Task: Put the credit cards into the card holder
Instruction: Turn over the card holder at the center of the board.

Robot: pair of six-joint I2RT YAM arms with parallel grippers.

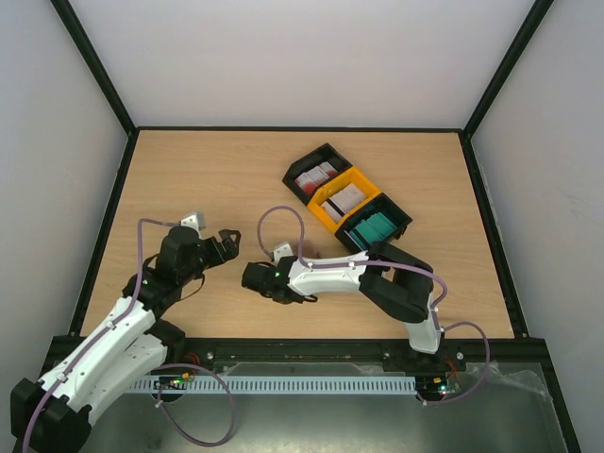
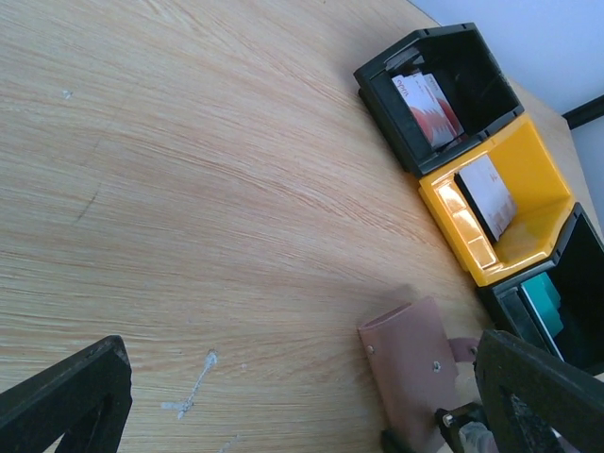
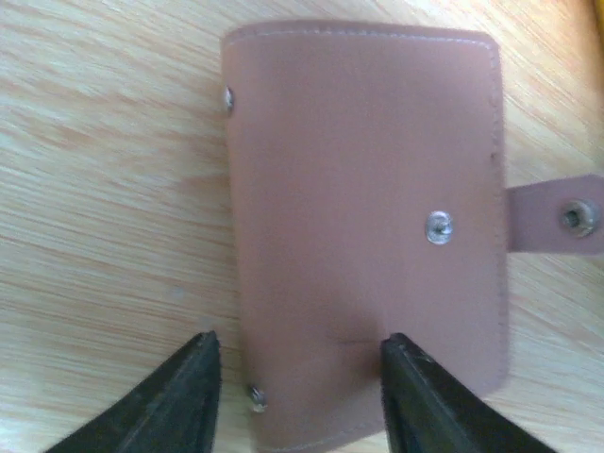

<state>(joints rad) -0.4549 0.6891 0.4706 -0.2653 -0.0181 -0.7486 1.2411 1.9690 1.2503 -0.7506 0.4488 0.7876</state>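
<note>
The reddish-brown card holder (image 3: 363,189) lies folded flat on the wood, its snap strap (image 3: 566,217) sticking out to the side. My right gripper (image 3: 300,363) hangs open just over its near end, one finger beside the edge and the other above the leather, holding nothing. In the left wrist view the card holder (image 2: 411,363) sits close to my open, empty left gripper (image 2: 300,377). Red-and-white credit cards (image 2: 429,109), whitish ones (image 2: 488,193) and teal ones (image 2: 543,297) stand in the trays. From above, the right gripper (image 1: 251,278) hides the holder, with the left gripper (image 1: 226,243) just beside it.
A row of three joined trays runs diagonally at the back right: black (image 1: 316,175), yellow (image 1: 344,200), black (image 1: 377,226). The right arm's elbow (image 1: 406,283) reaches close to the nearest tray. A black frame borders the table (image 1: 208,179).
</note>
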